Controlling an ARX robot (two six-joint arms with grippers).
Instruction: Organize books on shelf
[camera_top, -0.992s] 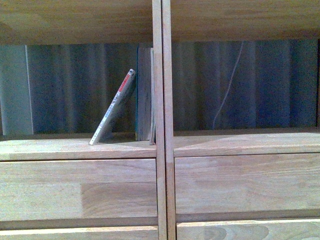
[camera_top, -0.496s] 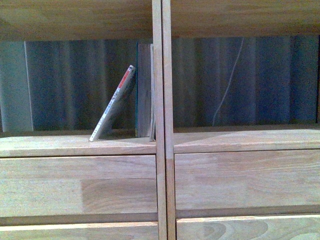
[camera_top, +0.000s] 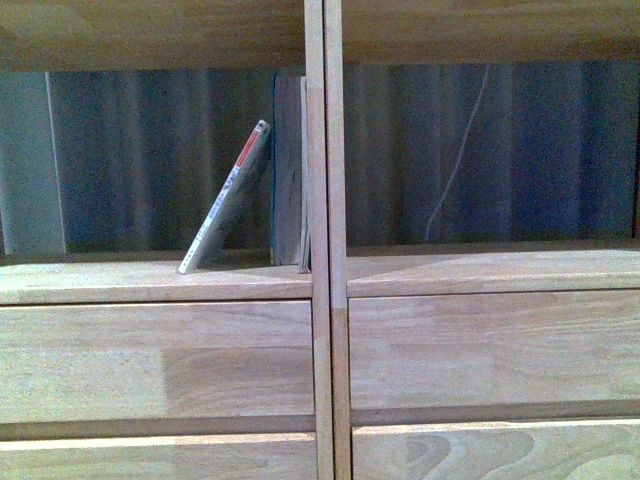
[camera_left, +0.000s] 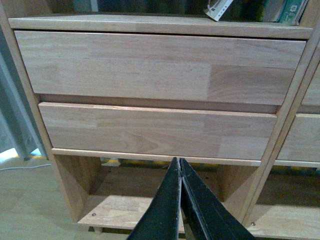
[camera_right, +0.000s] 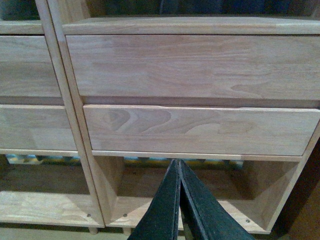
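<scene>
The thin white softcover (camera_top: 228, 200) leans in the left compartment of the shelf (camera_top: 318, 290), its foot out near the front edge of the compartment floor and its top resting against the brownish book (camera_top: 289, 170). That second book, with a teal edge, stands upright hard against the centre upright at the compartment's right side. The softcover shows a red-and-white spine toward the camera. In the left wrist view its lower corner (camera_left: 219, 10) peeks over the drawer top, with the teal edge (camera_left: 292, 11) beside it.

As a judgement, the softcover is light and floppy; it will bend if pinched at one corner and may slide on the smooth wood. The safest hold looks like the spine edge, about halfway up, where it is stiffest. The brownish book seems a little stiffer and is already seated.

Count: three books, all in the left compartment; the right compartment holds none that I can see. Four drawer fronts show, two per column, the upper left one (camera_left: 160, 65) and upper right one (camera_right: 195, 62) nearest the books.

The left claw (camera_left: 179, 167) has its fingers pressed together, pinching nothing, low before the drawers. The right claw (camera_right: 178, 167) is likewise closed on nothing, below the right column's drawers.
</scene>
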